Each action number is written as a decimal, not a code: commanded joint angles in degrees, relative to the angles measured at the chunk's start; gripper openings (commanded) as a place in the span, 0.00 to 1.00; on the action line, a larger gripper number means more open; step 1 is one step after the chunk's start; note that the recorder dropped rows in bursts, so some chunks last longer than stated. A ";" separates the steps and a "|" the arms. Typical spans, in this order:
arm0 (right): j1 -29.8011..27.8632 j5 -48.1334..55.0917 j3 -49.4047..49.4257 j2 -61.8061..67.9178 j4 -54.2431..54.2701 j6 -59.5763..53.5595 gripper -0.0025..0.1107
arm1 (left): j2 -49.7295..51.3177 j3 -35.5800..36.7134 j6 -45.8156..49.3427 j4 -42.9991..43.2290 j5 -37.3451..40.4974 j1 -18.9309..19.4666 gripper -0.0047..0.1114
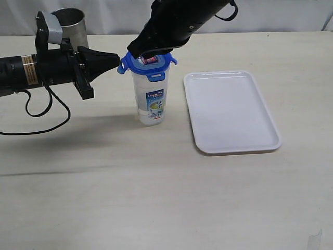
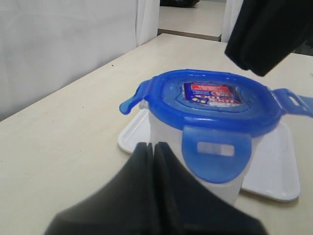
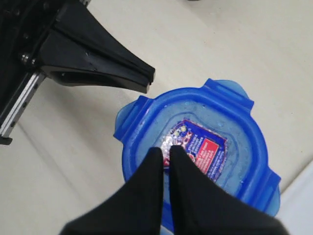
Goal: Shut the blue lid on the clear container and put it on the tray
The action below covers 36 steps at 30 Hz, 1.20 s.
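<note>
The clear container (image 1: 152,104) is standing upright on the counter (image 1: 156,198), just beside the white tray (image 1: 231,112), not on it. The blue lid (image 1: 148,65) is sitting on top. The right gripper (image 3: 166,152), jaws closed and empty, is just above the lid. The left gripper (image 1: 116,59), jaws closed and empty, is pointing at a side flap.

- Here's the left arm (image 1: 21,70): matte black, round-bodied, a small yellow-and-white label (image 1: 28,69) wrapped around it.
- A thin black cable (image 1: 68,112) trails loose from it.
- There's a pale grey bracket (image 1: 52,25) mounted on top of its wrist.
- The left gripper (image 1: 117,59) has black fingers tapering to a blunt wedge, with a silvery rail (image 3: 19,105) behind them.
- The right arm (image 1: 182,21) has a black casing dotted with small pale screws, and a black cable loop (image 1: 229,13).
- The right gripper (image 3: 166,152) has two smooth black fingers, narrowing towards the tips.
</note>
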 commanded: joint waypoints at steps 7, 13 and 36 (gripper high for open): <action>-0.03 -0.78 0.24 2.31 0.25 -0.44 0.06 | -0.04 -0.32 0.00 -0.81 -0.07 -0.32 0.04; -0.03 -0.09 0.24 2.30 0.25 -0.44 0.06 | -0.04 -0.32 0.00 -0.81 -0.07 -0.32 0.04; -0.03 -0.78 0.24 3.35 -0.60 -0.44 0.06 | -0.04 -0.32 0.00 -0.81 -0.09 -0.32 0.04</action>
